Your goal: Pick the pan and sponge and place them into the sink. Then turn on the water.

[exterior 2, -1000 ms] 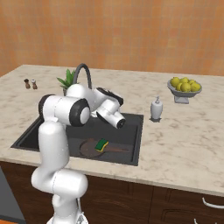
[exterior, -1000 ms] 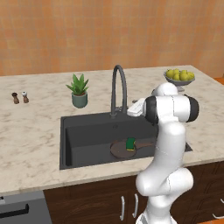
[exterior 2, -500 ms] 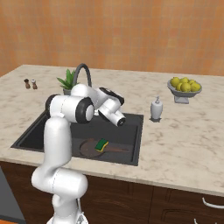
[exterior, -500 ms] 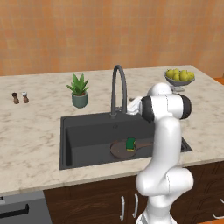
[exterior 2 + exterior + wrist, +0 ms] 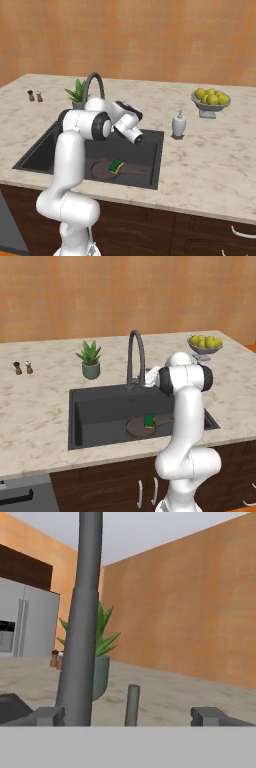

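The gripper [image 5: 127,714] is spread wide and holds nothing; in the hand view its two dark fingertips [image 5: 46,716] stand far apart at the bottom. Just ahead of them rises the thick grey stem of the faucet [image 5: 135,358], with a short grey lever [image 5: 132,704] between the fingertips. From the base views the hand sits level at the back rim of the sink [image 5: 75,406], just right of the faucet's base. That pose looks chosen for reaching the lever, so the step in hand is probably turning on the water; no stream runs from the spout yet.

The pan [image 5: 102,170] already lies on the sink floor toward the near right, its handle pointing right, and the sponge [image 5: 149,420] rests on top of it, green side up. Both placing steps look done.

Further out on the counter [image 5: 35,416] stand a potted plant [image 5: 90,359] left of the faucet, two small shakers [image 5: 23,367] far left, a soap dispenser [image 5: 178,124] right of the sink, and a fruit bowl [image 5: 205,344] far right. No writing or labels can be read anywhere.
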